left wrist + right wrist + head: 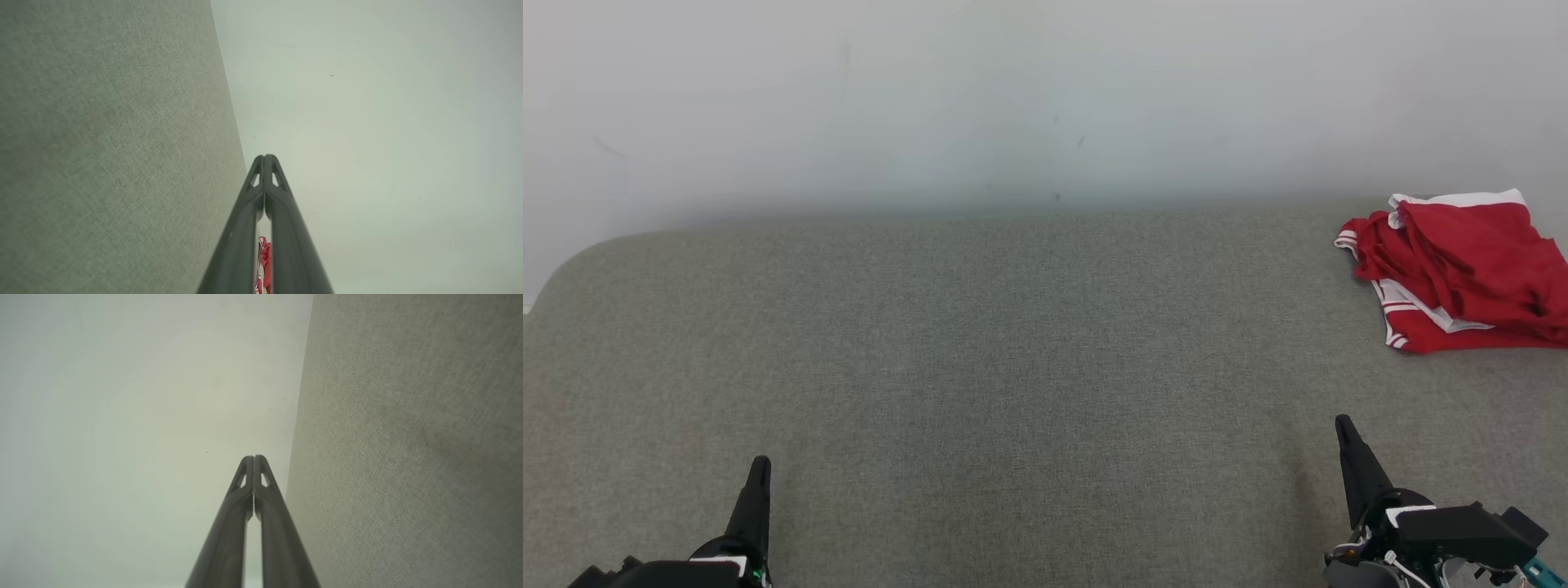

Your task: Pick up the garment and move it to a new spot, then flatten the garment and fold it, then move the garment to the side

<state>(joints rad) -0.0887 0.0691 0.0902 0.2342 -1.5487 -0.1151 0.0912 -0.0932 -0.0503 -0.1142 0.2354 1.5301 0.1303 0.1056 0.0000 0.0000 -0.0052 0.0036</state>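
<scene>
Grey surface (1013,327), red garment (1462,269) far right; left tool (760,464), right tool (1343,423) clenched, empty.

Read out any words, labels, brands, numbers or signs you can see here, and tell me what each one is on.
No text can be read.
The garment: red with white stripes, no lettering visible.
The left gripper and right gripper: a small white patch at each base, too small to read.
The surface and wall: no writing.
</scene>
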